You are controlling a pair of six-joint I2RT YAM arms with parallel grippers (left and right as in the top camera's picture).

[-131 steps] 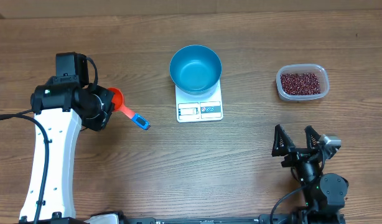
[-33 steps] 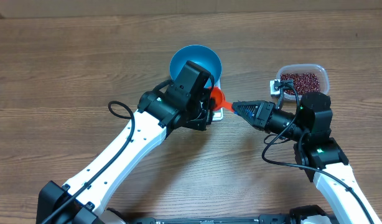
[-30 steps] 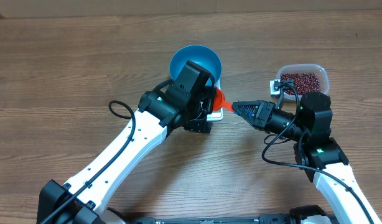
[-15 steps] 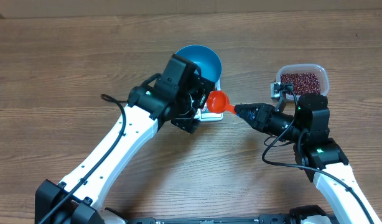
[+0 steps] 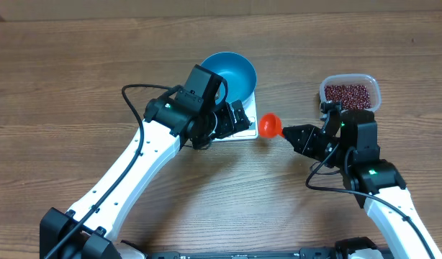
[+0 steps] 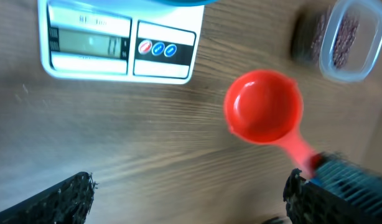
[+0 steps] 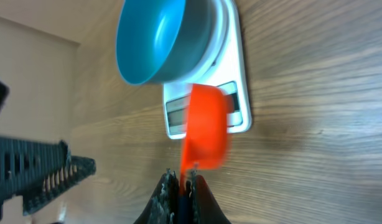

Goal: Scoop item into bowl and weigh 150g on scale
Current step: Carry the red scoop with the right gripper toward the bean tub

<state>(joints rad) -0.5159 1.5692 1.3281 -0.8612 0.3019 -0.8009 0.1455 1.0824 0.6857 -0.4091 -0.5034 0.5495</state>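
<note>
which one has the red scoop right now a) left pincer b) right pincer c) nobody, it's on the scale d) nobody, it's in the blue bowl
b: the right pincer is shut on the handle of the red scoop; the left pincer stands open, apart from it.

Blue bowl, white scale, orange-red scoop, dark red-brown beans, brown wood-grain table.

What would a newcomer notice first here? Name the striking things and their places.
The bright orange-red scoop, empty, held by its handle in the shut right gripper, hangs between the white scale and the clear container of red-brown beans at the right. The blue bowl sits on the scale at centre, with the left gripper open just in front.
</note>
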